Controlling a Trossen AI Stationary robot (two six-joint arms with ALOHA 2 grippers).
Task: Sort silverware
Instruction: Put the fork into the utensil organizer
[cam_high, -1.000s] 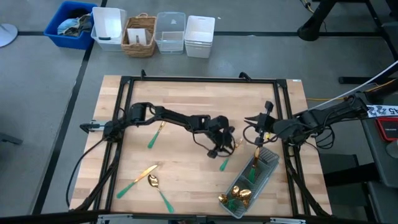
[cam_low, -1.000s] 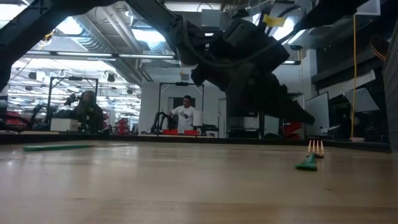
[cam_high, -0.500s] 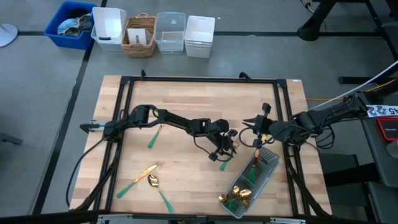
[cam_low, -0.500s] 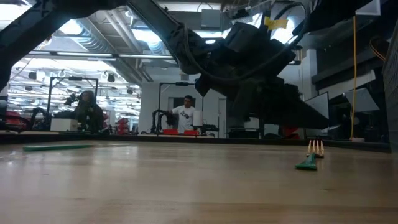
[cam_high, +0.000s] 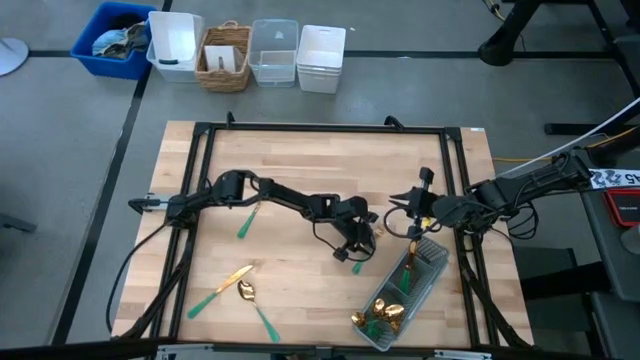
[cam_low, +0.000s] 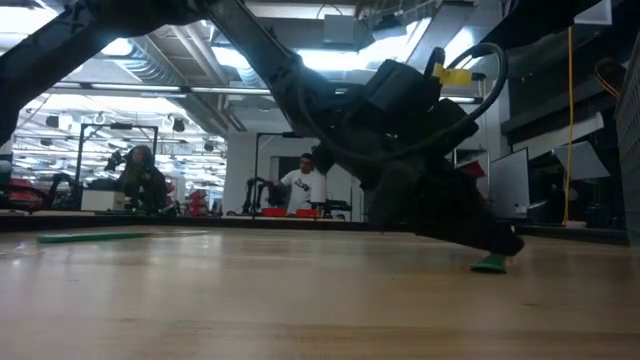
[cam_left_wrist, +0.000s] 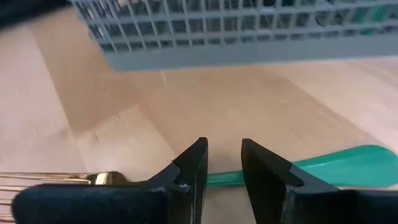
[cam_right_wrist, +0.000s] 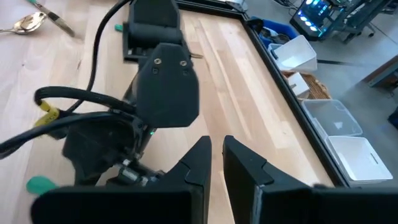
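Over a fork (cam_left_wrist: 348, 167) with gold tines and slim teal handle, the left gripper's (cam_left_wrist: 222, 163) jaws stand spread, low over the surface (cam_left_wrist: 205, 106).

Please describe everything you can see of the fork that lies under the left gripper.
The fork lies flat on the wooden table, close beside the grey mesh tray. It has a slim teal-green handle that looks like plastic and a shiny gold head with thin tines. The left gripper is lowered over its neck, jaws open and spaced along the fork's length; whether they touch it I cannot tell. In the low view only the handle end shows.
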